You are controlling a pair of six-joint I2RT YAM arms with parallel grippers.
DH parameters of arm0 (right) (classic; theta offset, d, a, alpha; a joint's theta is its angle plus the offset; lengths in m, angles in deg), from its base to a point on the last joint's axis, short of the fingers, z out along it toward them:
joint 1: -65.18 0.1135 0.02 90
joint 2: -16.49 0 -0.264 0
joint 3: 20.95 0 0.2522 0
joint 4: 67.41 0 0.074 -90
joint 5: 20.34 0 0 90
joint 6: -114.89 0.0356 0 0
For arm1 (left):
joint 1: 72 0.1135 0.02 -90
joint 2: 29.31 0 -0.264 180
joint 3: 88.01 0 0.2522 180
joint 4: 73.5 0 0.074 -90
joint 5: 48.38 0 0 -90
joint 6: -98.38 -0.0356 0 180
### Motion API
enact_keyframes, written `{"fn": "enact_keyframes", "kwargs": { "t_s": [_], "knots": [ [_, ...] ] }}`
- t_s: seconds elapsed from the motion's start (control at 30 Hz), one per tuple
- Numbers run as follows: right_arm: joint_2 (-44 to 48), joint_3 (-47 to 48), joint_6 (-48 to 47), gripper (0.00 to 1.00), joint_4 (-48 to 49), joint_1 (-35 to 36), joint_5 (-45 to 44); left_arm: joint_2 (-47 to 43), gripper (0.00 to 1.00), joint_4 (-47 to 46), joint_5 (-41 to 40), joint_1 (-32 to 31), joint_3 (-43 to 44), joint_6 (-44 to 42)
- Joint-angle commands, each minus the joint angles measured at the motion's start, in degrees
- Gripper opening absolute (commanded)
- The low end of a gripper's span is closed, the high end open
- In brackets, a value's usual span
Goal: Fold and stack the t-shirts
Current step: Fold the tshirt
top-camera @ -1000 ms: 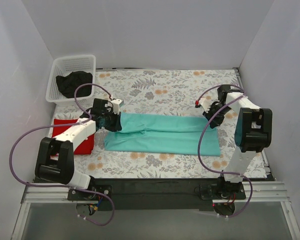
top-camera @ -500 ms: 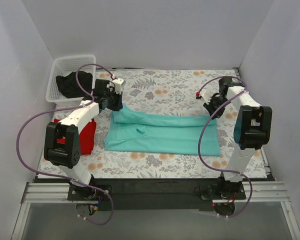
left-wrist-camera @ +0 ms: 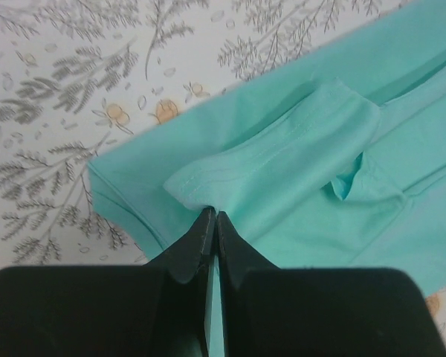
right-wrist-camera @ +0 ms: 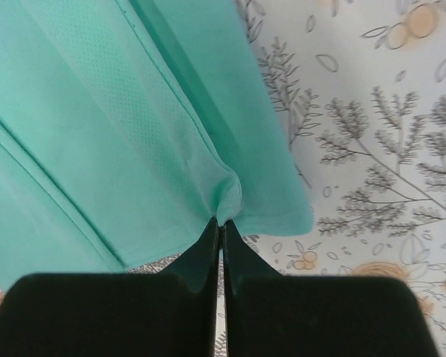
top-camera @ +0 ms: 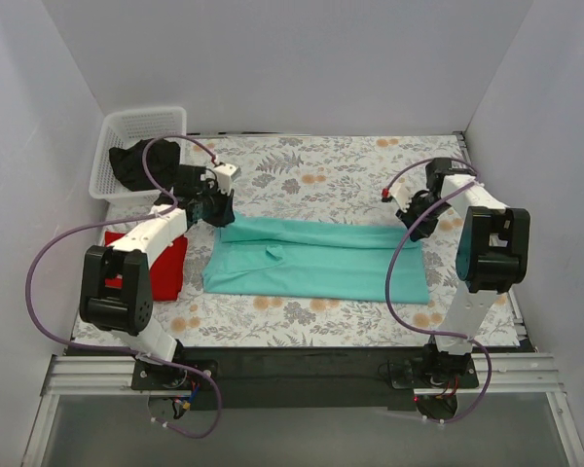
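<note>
A teal t-shirt [top-camera: 316, 259] lies folded lengthwise across the middle of the floral table. My left gripper [top-camera: 219, 209] is shut on its far left edge, pinching a sleeve fold [left-wrist-camera: 275, 160] that shows in the left wrist view. My right gripper [top-camera: 416, 222] is shut on the shirt's far right corner [right-wrist-camera: 227, 197]. A folded red t-shirt [top-camera: 165, 265] lies at the left, partly under the left arm. A black t-shirt [top-camera: 141, 162] sits crumpled in the white basket.
The white basket [top-camera: 141, 125] stands at the back left corner. The floral tablecloth [top-camera: 321, 175] runs between grey walls. Purple cables loop off both arms.
Both grippers first carried the shirt's far edge away from the arms, then came a little back and down. The far edge is still held up.
</note>
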Motion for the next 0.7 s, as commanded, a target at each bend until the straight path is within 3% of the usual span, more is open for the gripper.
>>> {"fn": "enact_keyframes", "kwargs": {
  "t_s": [0.0, 0.13, 0.5, 0.67],
  "knots": [
    [3.11, -1.75, -3.44, 0.01, 0.47, -0.39, -0.50, -3.79, 0.00, -0.66, 1.39, -0.09, -3.12, -2.03],
    [0.83, 2.29, -1.24, 0.01, 0.56, -0.39, 0.38, -1.77, 0.00, -2.15, 0.96, 0.00, -1.90, -0.98],
    [-5.41, 18.11, 2.89, 0.01, 0.65, -0.39, 0.55, 9.92, 0.00, -5.14, -2.47, 0.09, 19.53, 1.66],
    [-5.51, 17.33, 2.63, 0.01, 0.82, -0.39, 1.08, 10.11, 0.00, -5.49, -1.95, 0.00, 19.29, 1.05]
  ]
}}
